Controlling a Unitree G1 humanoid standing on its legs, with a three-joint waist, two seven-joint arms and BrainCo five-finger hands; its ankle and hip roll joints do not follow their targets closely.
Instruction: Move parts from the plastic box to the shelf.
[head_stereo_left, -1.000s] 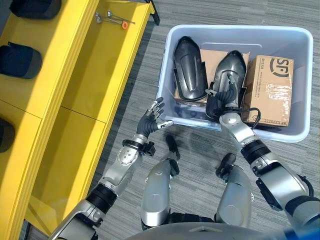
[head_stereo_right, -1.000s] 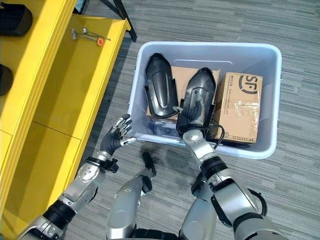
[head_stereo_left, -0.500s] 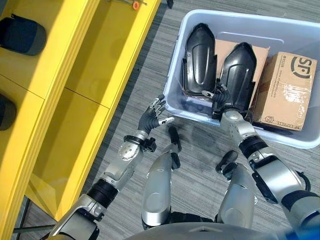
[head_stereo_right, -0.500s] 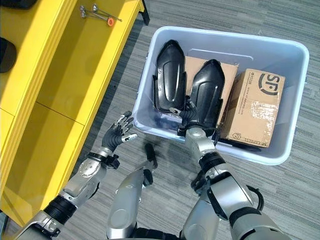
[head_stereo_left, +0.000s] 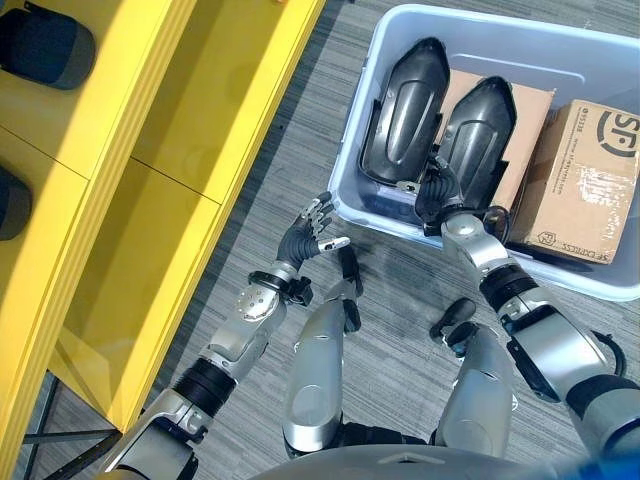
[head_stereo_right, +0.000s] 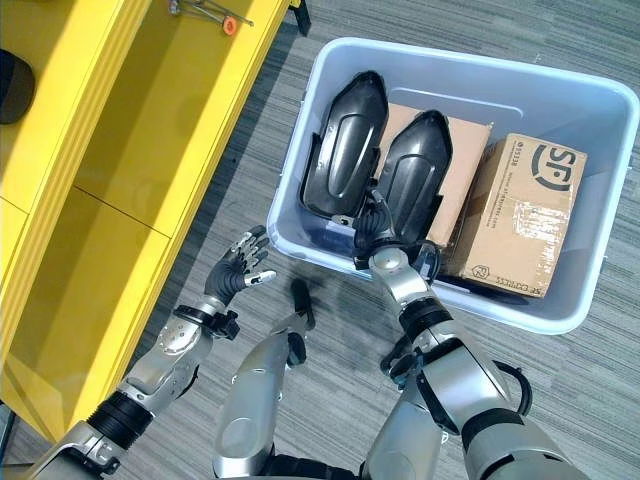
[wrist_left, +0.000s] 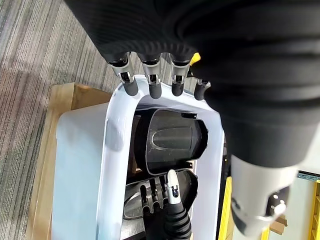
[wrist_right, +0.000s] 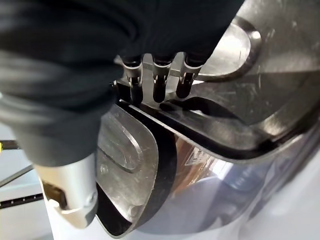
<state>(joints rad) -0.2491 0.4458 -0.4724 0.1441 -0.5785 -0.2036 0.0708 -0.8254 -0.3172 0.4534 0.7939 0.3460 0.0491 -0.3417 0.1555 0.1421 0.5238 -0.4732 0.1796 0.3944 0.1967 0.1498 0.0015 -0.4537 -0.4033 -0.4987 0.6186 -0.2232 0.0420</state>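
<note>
A pale plastic box (head_stereo_left: 350, 212) stands on the floor at the upper right. Two black shell-shaped parts lie side by side in it, the left part (head_stereo_left: 405, 105) and the right part (head_stereo_left: 483, 125). My right hand (head_stereo_left: 437, 195) reaches over the box's near wall. Its fingers (wrist_right: 157, 85) are straight, with their tips on the near rim of the right part (wrist_right: 130, 160). My left hand (head_stereo_left: 300, 238) hovers open over the floor just outside the box's near left corner, holding nothing. The yellow shelf (head_stereo_left: 150, 150) runs along the left.
Cardboard boxes (head_stereo_left: 585, 180) fill the right side of the plastic box and lie under the parts. Dark parts (head_stereo_left: 45, 45) sit on the shelf's upper level. Small metal tools (head_stereo_right: 205, 12) lie at the shelf's far end. Grey striped floor separates shelf and box.
The whole picture has shifted, so the camera moved. My right hand stays on the right black part's near end. My left hand keeps its open pose by the box corner.
</note>
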